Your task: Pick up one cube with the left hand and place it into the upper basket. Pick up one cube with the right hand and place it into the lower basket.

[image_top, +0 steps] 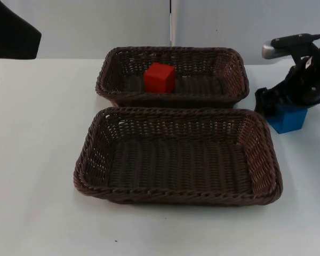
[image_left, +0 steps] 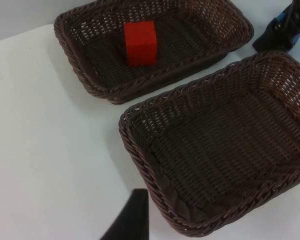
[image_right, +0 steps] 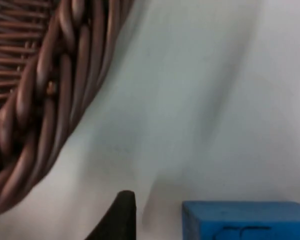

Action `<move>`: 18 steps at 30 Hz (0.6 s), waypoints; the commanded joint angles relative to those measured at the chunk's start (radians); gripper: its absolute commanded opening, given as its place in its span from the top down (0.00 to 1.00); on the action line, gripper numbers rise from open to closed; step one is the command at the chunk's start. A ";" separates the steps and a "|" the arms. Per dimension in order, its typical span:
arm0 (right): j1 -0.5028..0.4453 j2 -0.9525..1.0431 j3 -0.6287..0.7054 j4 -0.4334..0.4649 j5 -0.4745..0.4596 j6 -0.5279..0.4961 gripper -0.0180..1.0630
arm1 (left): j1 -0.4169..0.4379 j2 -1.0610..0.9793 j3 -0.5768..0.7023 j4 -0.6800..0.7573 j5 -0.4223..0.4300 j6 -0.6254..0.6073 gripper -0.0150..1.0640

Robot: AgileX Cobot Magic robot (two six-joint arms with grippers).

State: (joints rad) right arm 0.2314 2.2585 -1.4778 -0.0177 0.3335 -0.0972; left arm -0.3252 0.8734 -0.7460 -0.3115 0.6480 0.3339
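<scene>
Right gripper low over the blue cube, beside the two baskets.
The red cube lies in the upper basket; the lower basket holds nothing. The blue cube sits on the table, right of the baskets, near the lower basket's rim, with the gripper touching or just above it; its jaws are spread, not pinching. The left arm waits at the table's far left; one left fingertip is visible, its jaws part open.

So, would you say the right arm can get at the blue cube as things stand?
Probably yes: the right pincer is already down at the blue cube, which sits on the table beside the lower basket, with nothing between them.
</scene>
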 commanded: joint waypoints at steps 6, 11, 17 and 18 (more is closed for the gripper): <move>-0.001 -0.002 -0.010 0.001 0.021 0.002 0.22 | 0.001 -0.004 0.003 0.007 -0.005 -0.006 0.11; -0.001 -0.019 -0.014 0.001 0.071 0.002 0.70 | 0.001 -0.004 0.003 0.009 -0.005 -0.006 0.11; -0.001 -0.108 -0.019 -0.002 0.157 0.002 0.98 | 0.001 -0.004 0.003 0.009 -0.005 -0.006 0.11; -0.001 -0.136 -0.019 -0.002 0.173 0.002 0.98 | 0.001 -0.004 0.003 0.009 -0.005 -0.006 0.11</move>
State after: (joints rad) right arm 0.2314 2.1849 -1.4826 -0.0147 0.4775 -0.0941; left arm -0.3252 0.8734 -0.7460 -0.3096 0.6480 0.3339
